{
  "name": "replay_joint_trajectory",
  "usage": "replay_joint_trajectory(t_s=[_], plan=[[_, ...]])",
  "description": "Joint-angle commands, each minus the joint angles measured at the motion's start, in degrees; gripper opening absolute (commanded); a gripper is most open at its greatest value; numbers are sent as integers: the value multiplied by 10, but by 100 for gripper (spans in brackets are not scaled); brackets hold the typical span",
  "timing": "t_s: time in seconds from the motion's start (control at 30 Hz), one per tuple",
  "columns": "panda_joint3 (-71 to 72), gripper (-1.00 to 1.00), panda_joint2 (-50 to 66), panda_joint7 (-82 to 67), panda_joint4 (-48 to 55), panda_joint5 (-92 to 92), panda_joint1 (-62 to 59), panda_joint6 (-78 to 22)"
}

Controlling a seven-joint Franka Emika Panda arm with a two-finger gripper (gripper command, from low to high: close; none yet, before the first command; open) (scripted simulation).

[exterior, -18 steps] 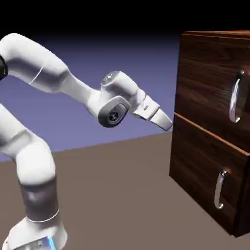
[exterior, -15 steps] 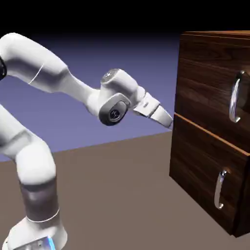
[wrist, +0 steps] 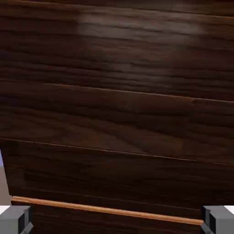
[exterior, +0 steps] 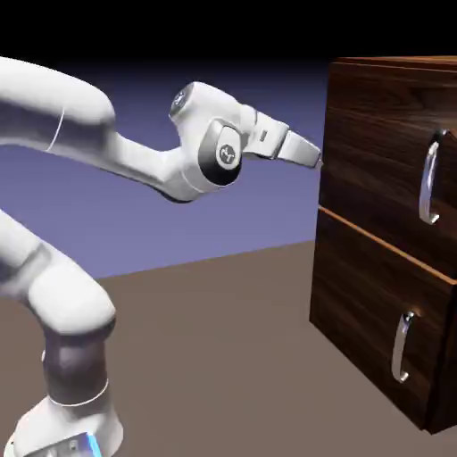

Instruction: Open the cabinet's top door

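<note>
hand: fingers spread wide, nothing between them. in the exterior view it points at the left edge of the top door, tips close by that edge; contact cannot be told. arm: white, reaching from left of the cabinet toward it, wrist roughly level with the top door. top door: upper front panel of the cabinet, dark wood grain, closed against the body. long handle: curved, silver, upright, on the top door toward the exterior view's right, well apart from the hand. lower panel: directly below the top door, also closed, with a shorter silver handle. orange-brown strip runs between the two panels. tabletop: brown, beneath the cabinet and arm.
</note>
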Motion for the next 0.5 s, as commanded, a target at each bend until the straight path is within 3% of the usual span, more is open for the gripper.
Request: replay_joint_trajectory(t_s=[0.0,0.47], plan=[[-11,0,-4,17,7,-25,10,0],[-163,0,-55,260,97,-374,143,4]])
